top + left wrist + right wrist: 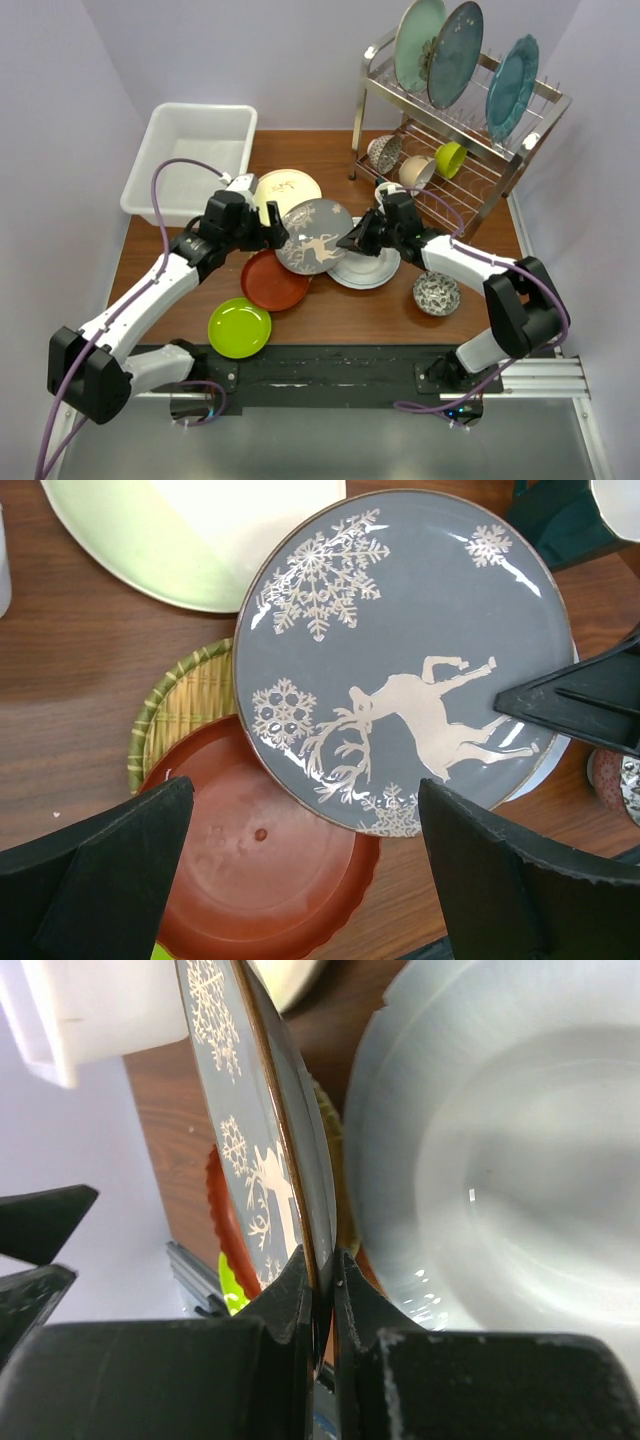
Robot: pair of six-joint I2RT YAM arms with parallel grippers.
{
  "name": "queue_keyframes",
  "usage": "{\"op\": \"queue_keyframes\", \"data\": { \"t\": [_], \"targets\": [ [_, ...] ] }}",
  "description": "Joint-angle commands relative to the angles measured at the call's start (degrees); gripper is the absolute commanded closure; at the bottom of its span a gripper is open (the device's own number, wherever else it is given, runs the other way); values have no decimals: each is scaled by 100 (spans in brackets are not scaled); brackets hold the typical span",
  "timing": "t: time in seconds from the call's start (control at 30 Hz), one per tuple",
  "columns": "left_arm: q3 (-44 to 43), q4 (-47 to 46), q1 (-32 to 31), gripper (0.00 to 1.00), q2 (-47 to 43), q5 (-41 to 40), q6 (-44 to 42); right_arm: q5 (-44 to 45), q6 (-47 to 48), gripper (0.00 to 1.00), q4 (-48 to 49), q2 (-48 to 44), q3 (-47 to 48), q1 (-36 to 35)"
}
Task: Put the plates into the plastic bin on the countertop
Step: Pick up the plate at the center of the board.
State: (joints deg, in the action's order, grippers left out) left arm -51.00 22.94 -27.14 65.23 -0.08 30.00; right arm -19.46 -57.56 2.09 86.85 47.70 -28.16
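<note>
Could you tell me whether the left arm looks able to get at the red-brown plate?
Probably yes: the left arm hangs with open jaws above the red-brown plate, whose near rim lies bare. The grey plate, pinched by the right arm, overlaps only its far edge.

The light is bright and even, coming from above, so shadows on the tabletop [400, 310] are soft. White glare streaks lie on the grey plate [400, 660] beyond the left pincer [305, 810]. Right of the right pincer [322, 1260], the pale plate [520, 1160] looks soft and washed out.
</note>
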Motion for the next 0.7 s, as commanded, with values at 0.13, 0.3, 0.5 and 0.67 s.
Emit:
{"op": "queue_keyframes", "data": {
  "t": [0.13, 0.3, 0.5, 0.67],
  "targets": [
    [-24, 114, 208, 0, -397, -28, 120, -1111, -54, 100, 1030, -353, 415, 13],
    [239, -175, 646, 0, -608, 604, 173, -1129, 87, 100, 1048, -607, 327, 12],
    [555, -632, 1149, 0, -538, 1747, 200, -1700, -236, 100, 2004, -582, 213, 4],
    [732, -1071, 1158, 0, -468, 2230, 322, -2553, -931, 100, 3654, -221, 64, 12]
  ]
}}
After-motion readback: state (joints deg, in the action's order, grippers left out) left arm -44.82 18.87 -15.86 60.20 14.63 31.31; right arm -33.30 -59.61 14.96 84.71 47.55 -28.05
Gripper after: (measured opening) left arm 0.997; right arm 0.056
